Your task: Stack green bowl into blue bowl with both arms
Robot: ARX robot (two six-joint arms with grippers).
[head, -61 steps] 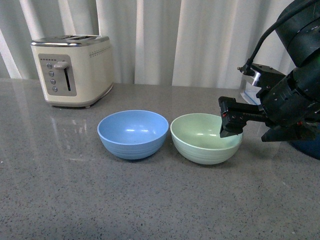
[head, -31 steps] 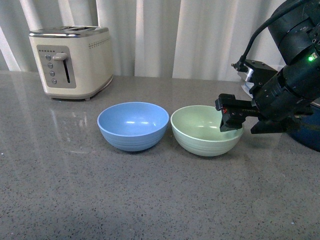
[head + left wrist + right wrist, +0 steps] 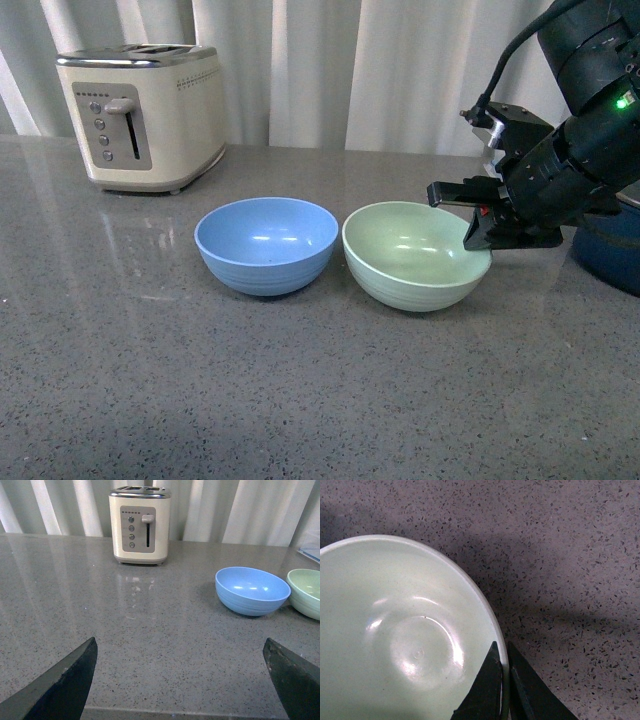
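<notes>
The pale green bowl (image 3: 415, 256) stands on the grey counter just right of the light blue bowl (image 3: 266, 243), their rims almost touching. My right gripper (image 3: 478, 232) is shut on the green bowl's right rim, one finger inside and one outside. In the right wrist view the two black fingertips (image 3: 492, 670) pinch the green bowl (image 3: 395, 630) at its rim. The left wrist view shows my left gripper (image 3: 180, 650) open over bare counter, well short of the blue bowl (image 3: 251, 590) and the green bowl (image 3: 306, 592).
A cream toaster (image 3: 140, 113) stands at the back left before white curtains. A dark navy pot (image 3: 610, 248) sits at the right edge behind my right arm. The counter (image 3: 250, 390) stretches grey and speckled toward the front.
My right gripper has turned and settled lower on the green bowl's right rim, closing on it. The front view has shifted slightly upward.
</notes>
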